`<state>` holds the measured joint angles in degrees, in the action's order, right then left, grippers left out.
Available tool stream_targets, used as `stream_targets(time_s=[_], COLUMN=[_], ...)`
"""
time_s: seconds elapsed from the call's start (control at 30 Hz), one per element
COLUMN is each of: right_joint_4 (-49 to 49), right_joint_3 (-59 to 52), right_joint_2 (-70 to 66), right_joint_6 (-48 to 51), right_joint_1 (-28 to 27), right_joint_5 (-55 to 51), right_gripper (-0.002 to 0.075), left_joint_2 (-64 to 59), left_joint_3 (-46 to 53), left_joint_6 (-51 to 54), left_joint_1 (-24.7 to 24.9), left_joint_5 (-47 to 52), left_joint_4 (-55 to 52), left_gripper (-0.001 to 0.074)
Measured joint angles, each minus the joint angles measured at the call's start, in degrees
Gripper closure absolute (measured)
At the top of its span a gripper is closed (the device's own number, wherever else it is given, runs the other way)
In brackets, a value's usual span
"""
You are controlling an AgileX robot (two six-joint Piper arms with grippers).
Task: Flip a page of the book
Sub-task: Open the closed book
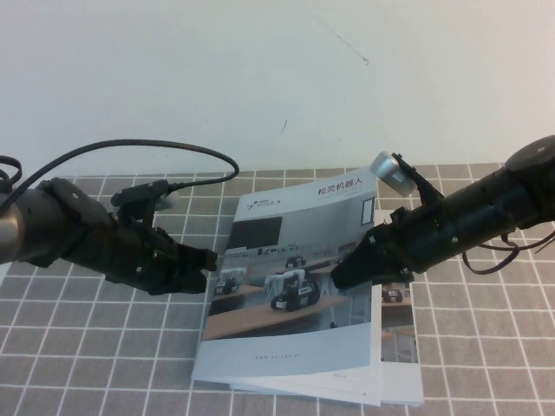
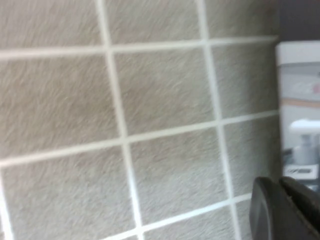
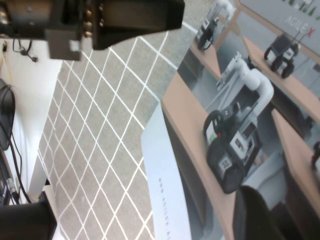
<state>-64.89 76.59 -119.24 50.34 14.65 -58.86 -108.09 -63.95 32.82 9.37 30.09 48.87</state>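
The book lies on the grey checked mat, its cover photo of wheeled robots on wooden desks facing up. The cover's right side is raised off the pages below. My right gripper is at the cover's right edge and shut on it; in the right wrist view its dark finger lies against the cover. My left gripper is shut and empty, with its tip at the book's left edge. In the left wrist view its fingers are together just above the mat, beside the book's edge.
The grey checked mat covers the table up to a white wall. A black cable arcs over the left arm. The left arm's body shows in the right wrist view. Open mat lies at the front left and front right.
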Motion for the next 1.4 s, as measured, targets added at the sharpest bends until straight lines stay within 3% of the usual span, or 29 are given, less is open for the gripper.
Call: stream_targets(time_s=[0.37,0.7,0.9,1.4], right_joint_4=[-0.08,-1.88,-4.65,-8.42], right_joint_3=[0.0,0.0,0.0,0.0], right_joint_2=[0.0,0.0,0.27,4.48], right_joint_6=[0.0,-1.48,-1.27,0.9], right_joint_1=[0.0,-0.11,-0.11,0.54], right_joint_5=[-0.92,-2.3,-4.29,-4.56], right_gripper=[0.0507,0.0506,0.0506,0.0506], left_joint_2=[-1.83,-2.59,-1.83,20.08], left_joint_3=[0.0,0.0,0.1,0.1], left_joint_6=[-2.99,2.6,2.24,1.54], left_joint_1=[0.64,6.59,7.5,8.1], left_joint_5=[2.79,6.62,7.24,9.43], left_joint_4=[-1.03,3.93,3.53,-1.52], left_gripper=[0.0738,0.0738,0.073,0.0718])
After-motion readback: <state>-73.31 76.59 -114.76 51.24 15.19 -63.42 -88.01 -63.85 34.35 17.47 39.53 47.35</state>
